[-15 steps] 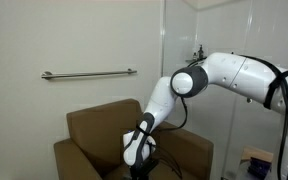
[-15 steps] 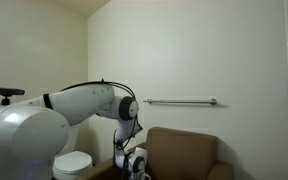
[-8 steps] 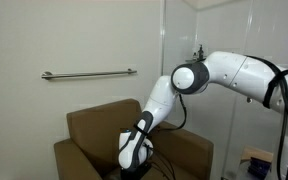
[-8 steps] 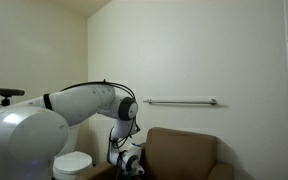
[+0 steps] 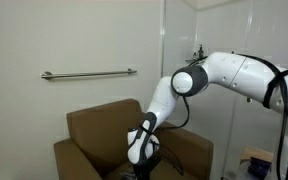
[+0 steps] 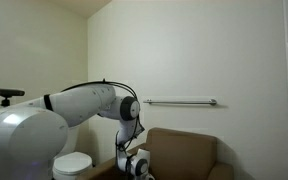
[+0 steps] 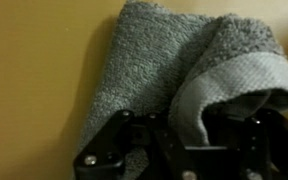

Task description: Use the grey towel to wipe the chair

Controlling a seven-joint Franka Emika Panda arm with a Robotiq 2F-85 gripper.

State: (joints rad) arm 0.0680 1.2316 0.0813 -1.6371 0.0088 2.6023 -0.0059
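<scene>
The grey towel point(image 7: 159, 60) fills the wrist view, folded over and pressed on the tan seat of the chair point(image 7: 34, 90). My gripper point(image 7: 184, 130) is shut on a fold of the grey towel, with cloth bunched between the black fingers. In both exterior views the gripper point(image 5: 139, 152) point(image 6: 136, 168) is low over the seat of the tan-brown chair point(image 5: 89, 128) point(image 6: 184, 150), in front of its back cushion. The towel itself is mostly hidden behind the gripper in the exterior views.
A metal grab bar point(image 5: 89, 74) point(image 6: 179, 101) runs along the wall above the chair. A white toilet point(image 6: 72, 163) stands next to the chair. A box or bin point(image 5: 256, 160) sits on the floor near the arm's base.
The gripper slid one way across the seat and has come back to about where it was a second ago, with the towel still in it.
</scene>
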